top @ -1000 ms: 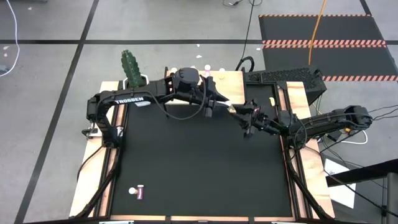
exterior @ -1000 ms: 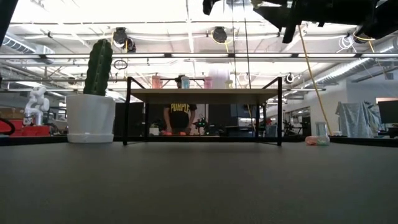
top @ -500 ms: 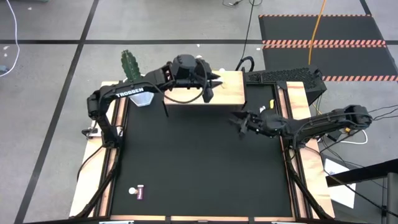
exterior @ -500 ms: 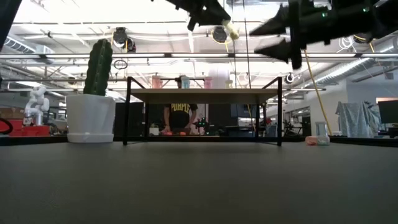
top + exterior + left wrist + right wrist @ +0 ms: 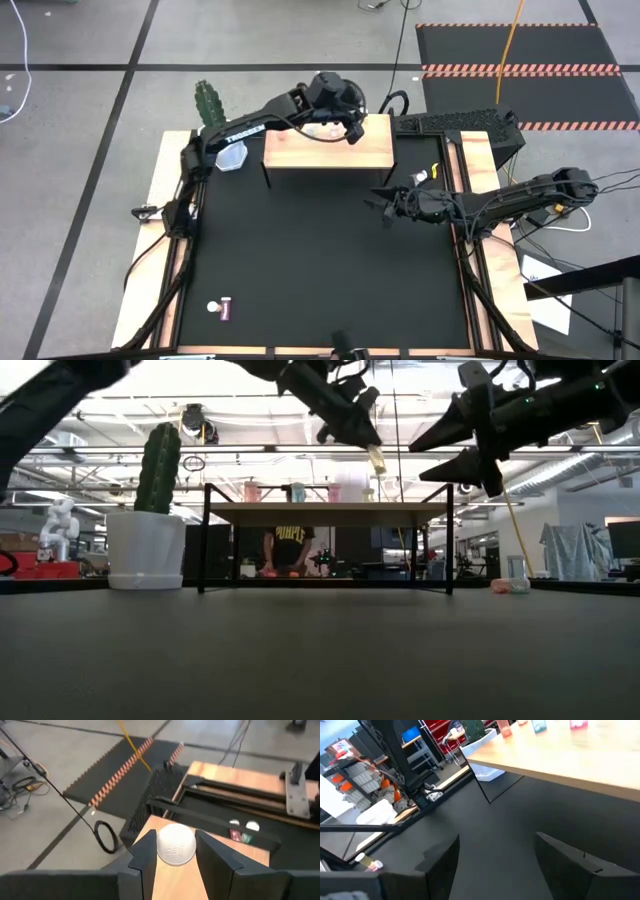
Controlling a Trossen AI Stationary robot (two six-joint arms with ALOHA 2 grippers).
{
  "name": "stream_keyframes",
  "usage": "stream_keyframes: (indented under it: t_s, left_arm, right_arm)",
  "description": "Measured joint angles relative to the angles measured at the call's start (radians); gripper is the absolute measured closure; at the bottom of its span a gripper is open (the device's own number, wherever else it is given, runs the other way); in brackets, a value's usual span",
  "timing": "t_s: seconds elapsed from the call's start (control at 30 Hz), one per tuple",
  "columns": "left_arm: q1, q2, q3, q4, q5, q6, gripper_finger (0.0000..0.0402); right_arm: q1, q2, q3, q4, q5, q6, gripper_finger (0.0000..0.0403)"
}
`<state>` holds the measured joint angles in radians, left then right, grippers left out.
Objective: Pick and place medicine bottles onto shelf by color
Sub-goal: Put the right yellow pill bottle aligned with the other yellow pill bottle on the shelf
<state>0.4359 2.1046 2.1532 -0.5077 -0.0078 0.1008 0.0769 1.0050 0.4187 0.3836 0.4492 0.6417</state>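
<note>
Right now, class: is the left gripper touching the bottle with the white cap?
Touching. The left wrist view shows the left gripper with its two fingers pressed against either side of the bottle's white cap, above the wooden shelf.

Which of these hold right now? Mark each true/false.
1. The left pincer grips a bottle above the shelf. True.
2. The right pincer holds a bottle. False: its fingers are spread with nothing between them.
3. One bottle lies on the mat's near-left corner. True.
4. The cactus stands on the shelf. False: it stands off the shelf's left end.
5. The shelf top is bare. False: bottles already stand on it.
</note>
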Motion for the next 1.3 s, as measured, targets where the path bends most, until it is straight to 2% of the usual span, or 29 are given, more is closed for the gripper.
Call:
stream_keyframes:
  t_s: [0.1,0.2,0.57,0.73,1.3]
  left_arm:
    - [-0.006,0.058,0.127,-0.139,0.003,0.03,0.0277]
    - [-0.012,0.08,0.162,-0.196,0.003,0.063,0.0277]
    - [-0.009,0.085,0.041,-0.193,0.007,0.114,0.0277]
    - [-0.009,0.084,-0.017,-0.122,0.006,0.139,0.0277]
    - [0.009,0.084,-0.024,-0.1,-0.021,0.162,0.0277]
  right_arm:
    - [0.0,0.0,0.0,-0.007,0.001,0.018,0.0151]
    - [0.0,0.0,0.0,-0.022,0.002,0.027,0.0151]
    - [0.0,0.0,0.0,-0.023,0.082,0.019,0.0151]
    - [-0.001,0.0,0.0,-0.023,0.099,0.012,0.0151]
    - [-0.001,0.0,0.0,-0.023,0.101,0.027,0.0151]
